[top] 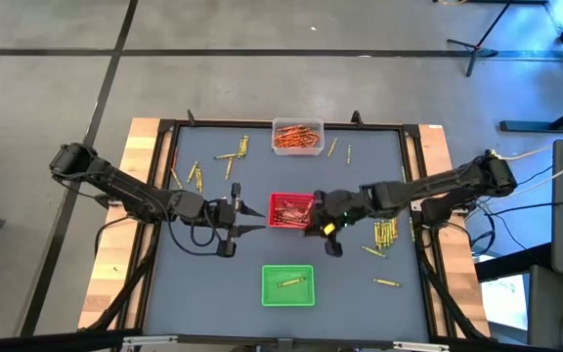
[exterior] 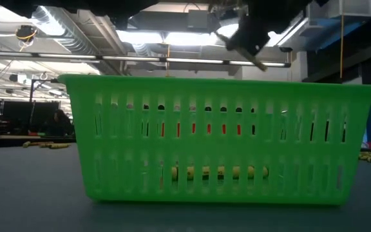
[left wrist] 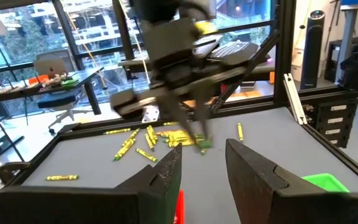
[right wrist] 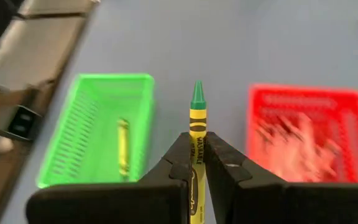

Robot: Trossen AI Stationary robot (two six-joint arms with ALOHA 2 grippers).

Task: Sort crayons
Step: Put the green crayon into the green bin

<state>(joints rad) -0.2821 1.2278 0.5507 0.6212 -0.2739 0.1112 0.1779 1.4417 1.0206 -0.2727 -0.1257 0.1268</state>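
My right gripper (top: 323, 231) hangs above the table by the red tray's (top: 291, 210) near right corner, shut on a yellow-green crayon (right wrist: 197, 109) with a green tip. The green tray (top: 288, 285) stands nearer, with one yellow-green crayon (right wrist: 122, 146) lying flat on its floor. The red tray holds red crayons. My left gripper (top: 252, 215) waits level just left of the red tray. Its fingers (left wrist: 169, 174) are open and nothing I can make out sits between them. My right gripper pinches the crayon's wrapped middle (right wrist: 197, 144) between its two fingers. The crayon lies along the fingers, and its green tip (right wrist: 197, 93) sticks out past their ends. The fingers slant downward from the table's right side. The crayon is lifted clear of table and trays.
A clear tray (top: 297, 137) of orange crayons stands at the far edge. Loose yellow-green crayons lie at the right (top: 384, 233), near right (top: 387, 283) and far left (top: 231, 156). A black frame (top: 413, 176) rims the table.
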